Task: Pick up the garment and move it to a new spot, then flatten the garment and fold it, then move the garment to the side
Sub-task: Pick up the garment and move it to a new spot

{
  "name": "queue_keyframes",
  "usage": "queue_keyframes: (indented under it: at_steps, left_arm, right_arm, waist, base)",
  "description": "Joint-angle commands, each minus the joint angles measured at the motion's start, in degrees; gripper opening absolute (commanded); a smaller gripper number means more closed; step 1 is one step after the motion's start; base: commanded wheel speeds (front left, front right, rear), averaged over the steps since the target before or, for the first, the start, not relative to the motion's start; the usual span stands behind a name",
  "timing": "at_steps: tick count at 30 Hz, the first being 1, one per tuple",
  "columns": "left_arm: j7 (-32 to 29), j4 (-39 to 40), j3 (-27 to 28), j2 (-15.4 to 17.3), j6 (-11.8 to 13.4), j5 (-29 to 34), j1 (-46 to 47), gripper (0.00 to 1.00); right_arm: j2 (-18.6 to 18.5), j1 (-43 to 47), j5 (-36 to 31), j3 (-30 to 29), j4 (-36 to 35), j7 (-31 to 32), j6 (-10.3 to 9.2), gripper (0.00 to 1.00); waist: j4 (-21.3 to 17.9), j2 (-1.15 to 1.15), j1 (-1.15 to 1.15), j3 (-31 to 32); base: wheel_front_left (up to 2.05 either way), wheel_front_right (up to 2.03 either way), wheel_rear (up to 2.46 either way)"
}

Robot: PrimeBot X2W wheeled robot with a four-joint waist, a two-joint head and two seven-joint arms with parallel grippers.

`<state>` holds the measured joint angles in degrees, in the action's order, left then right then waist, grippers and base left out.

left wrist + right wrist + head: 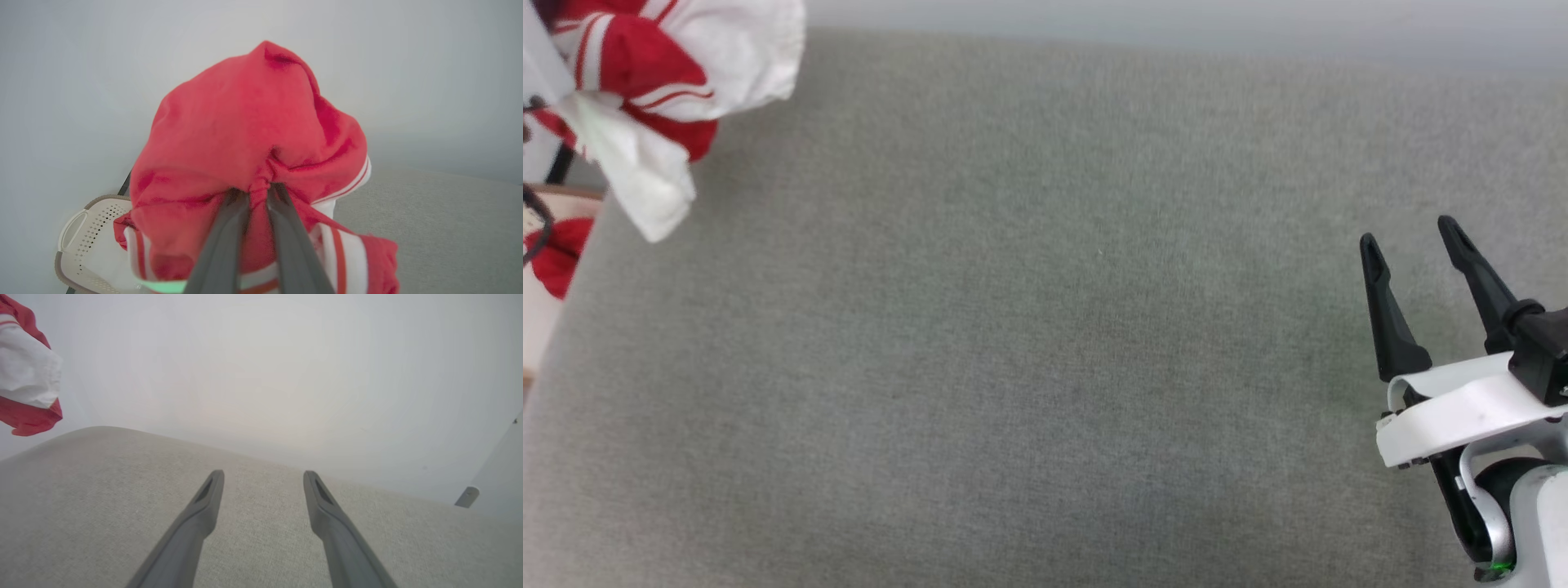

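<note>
The garment, red with white sleeves and striped trim, hangs bunched in the air at the upper left of the head view, over the left edge of the grey padded surface. In the left wrist view my left gripper is shut on a pinched fold of the red garment, which drapes over and around the fingers. A corner of the garment hangs at the upper left of the right wrist view. My right gripper stands open over the right side of the surface, nothing between its fingers.
A cream perforated basket sits below the hanging garment, beyond the surface's left edge. Another bit of red cloth shows at the far left of the head view. A pale wall runs behind the surface.
</note>
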<state>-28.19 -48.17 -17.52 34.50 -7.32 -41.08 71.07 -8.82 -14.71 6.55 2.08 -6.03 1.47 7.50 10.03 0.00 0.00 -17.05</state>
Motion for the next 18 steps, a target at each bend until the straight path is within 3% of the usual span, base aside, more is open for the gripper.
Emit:
queue_keyframes:
  at_steps: [1, 8, 18]
  left_arm:
    - [-0.66, 1.74, -0.58, 0.31, -0.18, -0.33, 0.27, 0.00]
    - [-4.96, 8.22, -2.09, 0.40, 0.07, -0.84, 0.54, 0.00]
    - [-14.00, 24.65, -3.64, -1.71, 4.72, -3.27, -2.81, 0.00]
  right_arm:
    - [0.18, 0.63, 0.03, -0.32, 0.33, -0.59, -0.02, 1.00]
    - [0.79, 1.56, -0.50, -2.82, 1.47, -1.73, -0.02, 1.00]
    - [1.90, 2.50, -2.75, -10.71, 1.43, -2.77, -0.02, 1.00]
  waist:
    - [0.67, 0.00, 0.00, 4.49]
    - [-0.53, 0.00, 0.00, 7.11]
    - [-5.26, 0.00, 0.00, 8.26]
  base:
    - [0.00, 0.00, 0.00]
    - [0.00, 0.00, 0.00]
    - [0.00, 0.00, 0.00]
